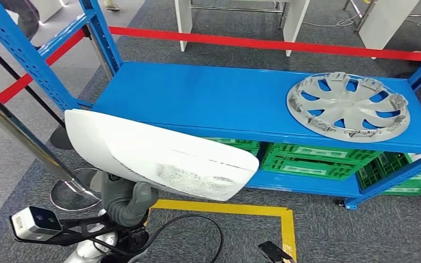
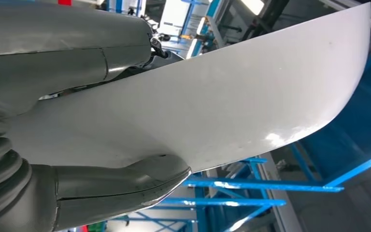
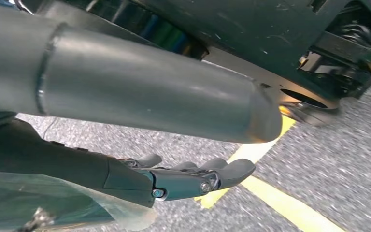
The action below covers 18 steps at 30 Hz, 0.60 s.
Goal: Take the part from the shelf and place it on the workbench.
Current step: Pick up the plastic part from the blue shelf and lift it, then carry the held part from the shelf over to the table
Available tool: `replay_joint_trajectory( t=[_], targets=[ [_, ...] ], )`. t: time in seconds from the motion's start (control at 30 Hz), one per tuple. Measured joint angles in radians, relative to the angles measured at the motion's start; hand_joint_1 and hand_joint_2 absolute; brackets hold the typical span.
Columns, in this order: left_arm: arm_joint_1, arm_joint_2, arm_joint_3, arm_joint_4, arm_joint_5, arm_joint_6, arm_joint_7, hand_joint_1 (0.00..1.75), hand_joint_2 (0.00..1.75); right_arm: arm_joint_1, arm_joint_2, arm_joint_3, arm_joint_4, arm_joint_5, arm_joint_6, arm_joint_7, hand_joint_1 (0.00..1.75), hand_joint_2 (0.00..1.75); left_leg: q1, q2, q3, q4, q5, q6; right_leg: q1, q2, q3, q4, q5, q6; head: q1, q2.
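Observation:
A long white curved panel (image 1: pixel 159 156) hangs in front of the blue shelf (image 1: pixel 208 98), tilted down to the right, off the shelf's top. My left hand (image 1: pixel 123 200) grips it from below near its left end. In the left wrist view the panel (image 2: pixel 222 96) lies clamped between the thick grey thumb (image 2: pixel 77 48) and the fingers (image 2: pixel 125 186). My right hand (image 3: pixel 149 96) hangs low over the carpet with its fingers (image 3: pixel 198 176) stretched out and nothing in them.
A silver hubcap (image 1: pixel 348 106) lies on the shelf's top at the right. Green crates (image 1: pixel 318 159) fill the lower level. A stanchion pole (image 1: pixel 22 137) with red tape (image 1: pixel 263 43) stands at the left. Yellow tape (image 1: pixel 285 216) marks the grey carpet.

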Motion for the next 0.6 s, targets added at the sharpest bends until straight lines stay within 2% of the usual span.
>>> replay_joint_trajectory(
  t=[0.03, 0.1, 0.13, 0.17, 0.2, 0.23, 0.27, 0.3, 0.33, 0.37, 0.4, 0.43, 0.47, 0.5, 0.53, 0.57, 0.6],
  targets=[
    [0.0, 0.0, 0.0, 0.0, 0.0, 0.0, 0.0, 1.75, 1.75, 0.0, 0.0, 0.0, 0.0, 0.0, 0.0, 0.0, 0.0, 0.0, 0.0, 0.0, -0.002, 0.0, 0.001, 0.0, 0.0, 0.0, -0.002, 0.009, -0.007, 0.0, 0.0, 0.0],
    [0.0, 0.0, 0.0, 0.001, -0.001, -0.002, 0.0, 1.75, 1.75, -0.001, 0.0, 0.0, 0.0, 0.0, 0.001, 0.0, 0.0, 0.0, -0.002, 0.001, -0.016, 0.001, 0.012, 0.0, 0.0, 0.0, -0.013, 0.073, -0.043, 0.003, 0.0, 0.0],
    [0.001, 0.0, 0.0, 0.001, -0.002, -0.005, 0.0, 1.75, 1.75, -0.002, 0.0, 0.0, 0.0, -0.001, 0.001, -0.001, 0.0, 0.0, -0.003, 0.002, -0.035, 0.004, 0.025, -0.001, 0.0, 0.0, -0.009, 0.11, -0.037, 0.005, 0.0, 0.0],
    [0.001, 0.0, 0.0, 0.001, -0.004, -0.01, 0.0, 1.75, 1.75, -0.004, 0.0, 0.0, 0.0, -0.003, 0.002, -0.002, 0.0, 0.0, -0.005, 0.002, -0.065, 0.015, 0.044, -0.005, 0.001, 0.0, 0.047, 0.075, -0.029, 0.006, 0.001, 0.0],
    [0.001, 0.0, 0.0, 0.001, -0.006, -0.014, 0.0, 1.75, 1.75, -0.006, 0.0, 0.0, -0.001, -0.005, 0.002, -0.003, 0.0, 0.0, -0.005, 0.003, -0.092, 0.024, 0.067, -0.014, 0.003, 0.001, 0.103, 0.012, -0.01, 0.0, 0.001, 0.0],
    [0.001, -0.001, 0.0, 0.001, -0.008, -0.019, 0.0, 1.75, 1.75, -0.007, 0.0, 0.0, -0.002, -0.008, 0.003, -0.005, 0.0, 0.0, -0.005, 0.002, -0.118, 0.034, 0.085, -0.026, 0.004, 0.0, 0.156, -0.061, 0.015, -0.011, 0.001, 0.0],
    [0.001, -0.001, 0.0, 0.001, -0.009, -0.022, 0.0, 1.75, 1.75, -0.008, 0.0, 0.0, -0.003, -0.01, 0.004, -0.006, 0.0, 0.0, -0.003, 0.001, -0.136, 0.048, 0.081, -0.038, 0.005, -0.001, 0.197, -0.138, 0.021, -0.024, 0.001, 0.0],
    [0.002, -0.001, 0.0, 0.001, -0.01, -0.025, 0.0, 1.75, 1.75, -0.008, 0.001, 0.0, -0.003, -0.012, 0.006, -0.006, 0.0, 0.0, -0.001, 0.0, -0.145, 0.07, 0.053, -0.049, 0.005, -0.003, 0.184, -0.145, 0.028, -0.037, -0.001, 0.0],
    [0.002, 0.0, 0.0, 0.001, -0.011, -0.027, 0.0, 1.75, 1.75, -0.008, 0.001, 0.0, -0.003, -0.013, 0.008, -0.006, 0.0, 0.0, 0.002, -0.001, -0.155, 0.113, 0.001, -0.056, 0.004, -0.006, 0.173, -0.145, 0.042, -0.044, -0.002, 0.0],
    [0.003, 0.0, 0.0, 0.001, -0.012, -0.031, 0.0, 1.75, 1.75, -0.009, 0.001, 0.0, -0.004, -0.014, 0.01, -0.007, 0.0, 0.0, 0.003, -0.001, -0.166, 0.175, -0.056, -0.061, 0.004, -0.007, 0.161, -0.144, 0.054, -0.047, -0.003, 0.0],
    [0.003, 0.0, 0.0, 0.001, -0.014, -0.034, 0.0, 1.75, 1.75, -0.01, 0.001, -0.001, -0.004, -0.015, 0.012, -0.007, 0.0, 0.0, 0.004, -0.001, -0.174, 0.242, -0.099, -0.065, 0.005, -0.008, 0.148, -0.142, 0.067, -0.048, -0.003, 0.0],
    [0.003, 0.001, -0.001, 0.001, -0.015, -0.036, 0.0, 1.75, 1.75, -0.011, 0.001, -0.001, -0.004, -0.016, 0.015, -0.007, 0.0, 0.0, 0.005, -0.002, -0.177, 0.298, -0.117, -0.067, 0.005, -0.008, 0.134, -0.139, 0.078, -0.048, -0.003, 0.0],
    [0.003, 0.002, -0.001, 0.002, -0.016, -0.033, 0.0, 1.75, 1.75, -0.011, 0.001, -0.001, -0.004, -0.016, 0.016, -0.007, 0.0, 0.0, 0.006, -0.002, -0.168, 0.328, -0.11, -0.067, 0.006, -0.009, 0.116, -0.136, 0.088, -0.047, -0.003, 0.0],
    [0.002, 0.002, -0.001, 0.003, -0.017, -0.023, 0.0, 1.75, 1.75, -0.012, 0.001, -0.001, -0.004, -0.015, 0.016, -0.007, 0.0, 0.0, 0.006, -0.001, -0.147, 0.324, -0.082, -0.065, 0.007, -0.01, 0.099, -0.132, 0.097, -0.047, -0.003, 0.0],
    [0.002, 0.002, -0.001, 0.005, -0.018, -0.008, 0.0, 1.75, 1.75, -0.012, 0.002, -0.001, -0.005, -0.014, 0.013, -0.007, 0.0, 0.0, 0.006, 0.002, -0.109, 0.284, -0.05, -0.061, 0.007, -0.013, 0.084, -0.128, 0.105, -0.046, -0.003, 0.0],
    [0.001, 0.003, -0.002, 0.009, -0.016, 0.007, 0.0, 1.75, 1.75, -0.013, 0.002, -0.001, -0.005, -0.012, 0.008, -0.009, 0.0, 0.0, 0.004, 0.012, -0.059, 0.22, -0.032, -0.055, 0.008, -0.015, 0.073, -0.126, 0.112, -0.045, -0.003, 0.0],
    [-0.001, 0.003, -0.003, 0.012, -0.011, 0.021, 0.0, 1.75, 1.75, -0.012, 0.003, -0.001, -0.006, -0.011, 0.002, -0.011, 0.0, 0.0, 0.0, 0.025, -0.005, 0.143, -0.029, -0.049, 0.01, -0.019, 0.066, -0.123, 0.118, -0.042, -0.003, 0.0]
  ],
)
